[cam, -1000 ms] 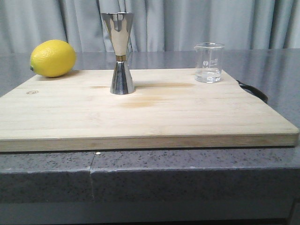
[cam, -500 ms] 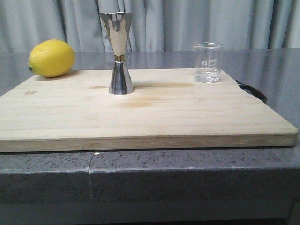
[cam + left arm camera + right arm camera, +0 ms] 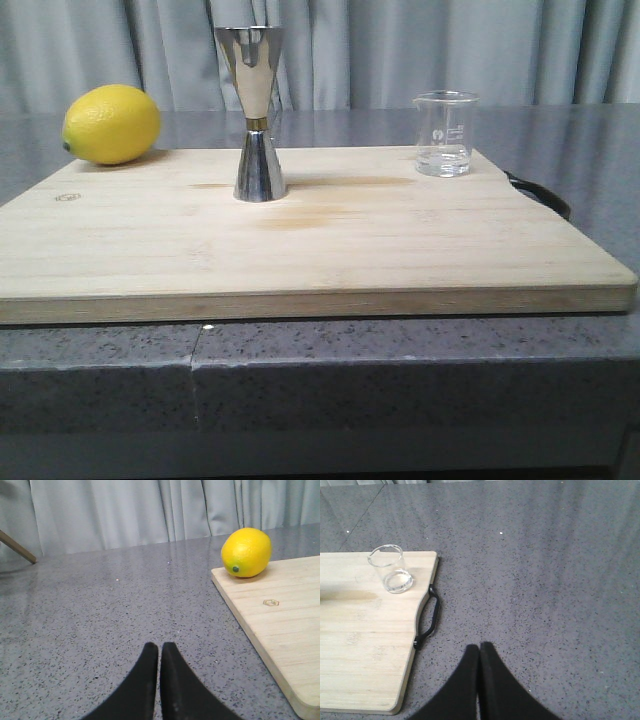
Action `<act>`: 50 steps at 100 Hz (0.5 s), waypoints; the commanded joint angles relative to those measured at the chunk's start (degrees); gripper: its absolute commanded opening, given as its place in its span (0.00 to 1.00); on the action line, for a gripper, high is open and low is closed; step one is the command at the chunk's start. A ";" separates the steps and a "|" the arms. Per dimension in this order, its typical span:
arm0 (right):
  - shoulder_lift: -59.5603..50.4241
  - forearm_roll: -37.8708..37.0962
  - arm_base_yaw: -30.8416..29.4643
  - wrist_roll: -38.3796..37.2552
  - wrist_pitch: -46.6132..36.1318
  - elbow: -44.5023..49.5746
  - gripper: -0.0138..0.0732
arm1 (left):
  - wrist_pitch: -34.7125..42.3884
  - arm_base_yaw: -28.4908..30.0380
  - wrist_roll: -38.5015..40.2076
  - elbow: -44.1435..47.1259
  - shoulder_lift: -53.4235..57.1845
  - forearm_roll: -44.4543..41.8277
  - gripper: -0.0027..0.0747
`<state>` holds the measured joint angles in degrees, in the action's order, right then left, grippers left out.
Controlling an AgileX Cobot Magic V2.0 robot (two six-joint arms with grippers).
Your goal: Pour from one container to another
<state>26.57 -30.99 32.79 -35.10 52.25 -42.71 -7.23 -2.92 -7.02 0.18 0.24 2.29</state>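
Both end effectors, left (image 3: 159, 652) and right (image 3: 479, 655), are closed, empty, off-board over the table (image 3: 545, 555). Beaker (image 3: 444, 133) sits at the cutting board's (image 3: 300, 240) 2 o'clock corner, jigger (image 3: 255, 112) at 11, upright for pouring; right arm likely grabs the beaker.

The board (image 3: 320, 240) is pale wood with a smooth, matt, fine-grained face and a black handle (image 3: 427, 620). The jigger (image 3: 255, 115) is mirror-polished metal with a gold band at the waist. The beaker (image 3: 444, 133) is clear, glossy glass. The lemon (image 3: 111, 124) has a dimpled yellow skin. The counter (image 3: 545, 580) is speckled grey stone with a slight sheen. The fingers (image 3: 145, 680) are matt black.
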 commanded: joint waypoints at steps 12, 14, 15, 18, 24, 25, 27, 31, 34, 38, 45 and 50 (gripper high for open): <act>0.39 -2.67 -0.04 0.51 -3.36 -1.87 0.07 | 5.00 0.06 -0.10 2.11 1.43 0.02 0.01; 0.39 -2.67 -0.04 0.51 -3.36 -1.87 0.07 | 5.00 0.06 -0.10 2.11 1.43 0.02 0.01; 0.39 -2.67 -0.04 0.51 -3.36 -1.87 0.07 | 5.00 0.06 -0.10 2.11 1.43 0.02 0.01; 0.39 -2.67 -0.04 0.51 -3.36 -1.87 0.07 | 5.00 0.06 -0.10 2.11 1.43 0.02 0.01; 0.39 -2.67 -0.04 0.51 -3.36 -1.87 0.07 | 5.00 0.06 -0.10 2.11 1.43 0.02 0.01; 0.39 -2.67 -0.04 0.51 -3.36 -1.87 0.07 | 5.00 0.06 -0.10 2.11 1.43 0.02 0.01; 0.23 -2.67 -0.04 0.51 -3.59 -1.67 0.07 | 5.00 0.06 -0.10 2.11 1.43 0.02 0.01; -0.31 -3.22 -0.39 0.51 -3.59 -1.37 0.07 | 5.00 0.06 -0.10 2.11 1.43 0.02 0.01; -0.70 -3.23 -1.77 0.51 -4.06 -0.83 0.07 | 5.00 0.06 -0.10 2.11 1.43 0.02 0.01; -1.68 -3.23 -4.12 0.51 -5.69 0.08 0.07 | 5.00 0.06 -0.10 2.11 1.43 0.02 0.01; -4.08 -0.95 -10.40 -1.15 -11.93 3.16 0.07 | 5.00 0.06 -0.10 2.11 1.43 0.02 0.01; -6.41 1.04 -15.08 -1.43 -18.59 6.23 0.07 | 5.00 0.06 -0.10 2.11 1.43 0.02 0.01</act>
<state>22.43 -30.59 23.87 -35.78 45.29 -38.42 -7.14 -2.92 -7.02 0.18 0.24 2.29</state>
